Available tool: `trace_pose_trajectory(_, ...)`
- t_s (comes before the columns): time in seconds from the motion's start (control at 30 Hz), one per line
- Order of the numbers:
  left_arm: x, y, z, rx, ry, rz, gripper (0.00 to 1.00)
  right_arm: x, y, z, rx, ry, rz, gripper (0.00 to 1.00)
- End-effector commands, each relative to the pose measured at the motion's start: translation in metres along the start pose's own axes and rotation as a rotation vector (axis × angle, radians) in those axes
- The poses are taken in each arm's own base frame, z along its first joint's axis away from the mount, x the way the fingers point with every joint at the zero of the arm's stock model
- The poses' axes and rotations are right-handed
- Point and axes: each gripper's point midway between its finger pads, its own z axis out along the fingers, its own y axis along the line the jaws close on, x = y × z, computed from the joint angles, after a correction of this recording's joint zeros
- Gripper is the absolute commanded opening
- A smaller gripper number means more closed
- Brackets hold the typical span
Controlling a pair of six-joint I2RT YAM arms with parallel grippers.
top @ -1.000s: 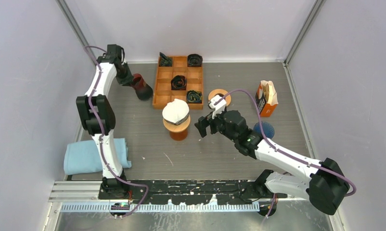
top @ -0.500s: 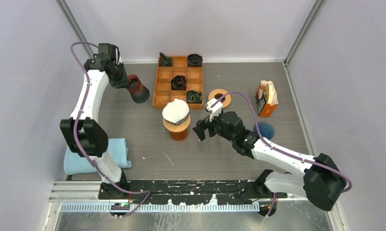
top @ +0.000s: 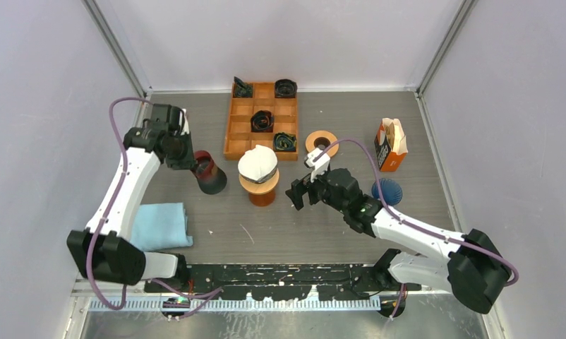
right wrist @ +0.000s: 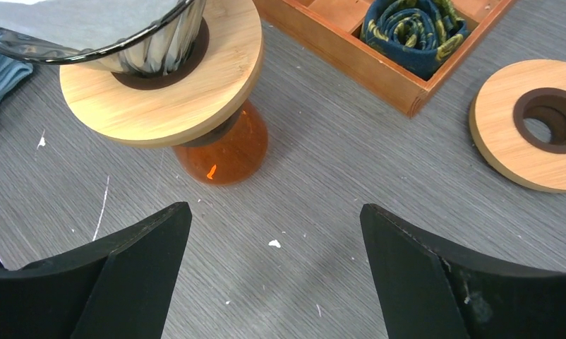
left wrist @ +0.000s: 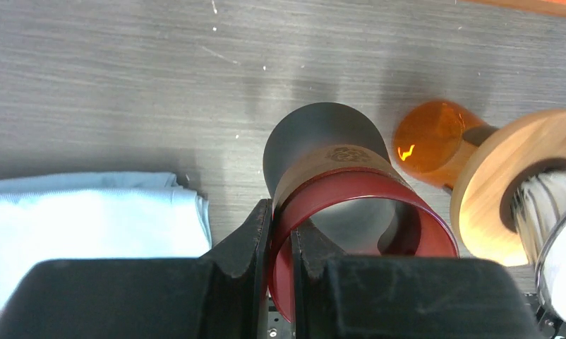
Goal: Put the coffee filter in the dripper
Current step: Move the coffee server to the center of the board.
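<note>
White paper sat proud in the glass: the coffee filter (top: 257,162) rested in the dripper (right wrist: 153,53), mid-desk (top: 266,233), on a wooden collar (right wrist: 195,95) over an orange base (right wrist: 224,152). The right end effector (right wrist: 273,212) hung with its fingers wide apart, empty. Seen from overhead, the filter lay close at its ten o'clock. The left end effector (left wrist: 280,244) was clamped on the rim of a red cup (left wrist: 322,152), with the filter at its three o'clock. The filter's axis looked upright. By my reckoning the right arm, free and slightly nearer, was better placed to seat it.
</note>
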Motion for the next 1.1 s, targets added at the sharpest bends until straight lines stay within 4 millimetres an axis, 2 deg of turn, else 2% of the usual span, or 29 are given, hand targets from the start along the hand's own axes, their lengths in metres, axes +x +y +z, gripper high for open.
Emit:
trace_pose_trajectory(0.0,-0.001,-0.001,-0.026,0.032,-0.123,-0.004,0.09,-0.008,0.005,0.013,-0.03,-0.048,0.009,0.96)
trace_pose_trajectory(0.13,0.008,0.0,-0.027,0.048,-0.134,0.005,0.09,-0.001,0.006,0.028,-0.04,-0.045,0.007,0.95)
trace_pose_trajectory(0.47,0.014,-0.005,-0.02,0.09,-0.156,0.015,0.09,0.011,0.01,0.065,-0.067,-0.089,0.042,0.88)
trace_pose_trajectory(0.9,0.024,-0.011,-0.018,0.13,-0.126,0.001,0.09,0.024,0.016,0.09,-0.092,-0.122,0.116,0.84)
trace_pose_trajectory(1.07,0.027,-0.011,-0.02,0.132,-0.129,0.0,0.09,0.022,0.018,0.096,-0.102,-0.147,0.14,0.82)
